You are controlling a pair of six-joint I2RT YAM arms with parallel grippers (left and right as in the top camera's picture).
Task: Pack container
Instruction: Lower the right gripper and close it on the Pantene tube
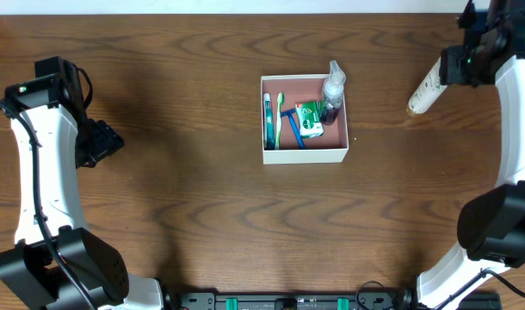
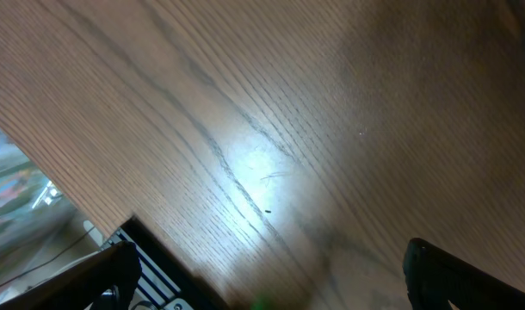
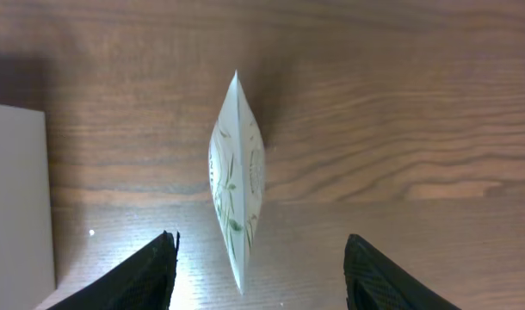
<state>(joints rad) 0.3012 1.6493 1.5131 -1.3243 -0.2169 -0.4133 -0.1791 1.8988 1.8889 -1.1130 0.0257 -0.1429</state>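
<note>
The left gripper hangs over bare wooden table, well apart from everything else. In the left wrist view its two fingers are spread wide, with nothing but wood grain between them.

Far off that gripper's side, toward the middle of the table, sits the container, a square white box with a pink inside and no lid. In it lie a blue toothbrush and a green toothbrush side by side, then a blue-handled item that looks like a razor and a small green box. A clear pump bottle leans in the far corner, over a small dark bottle.

The right gripper is beyond the container's other side. It is spread open, with a dark finger on either side of a white tube printed with green leaves. The tube runs straight out ahead of the fingertips, flat crimped end farthest from them, with a clear gap on each side, so neither finger touches it. The container's white wall shows at the left edge of the right wrist view, near the tube but apart from it.
</note>
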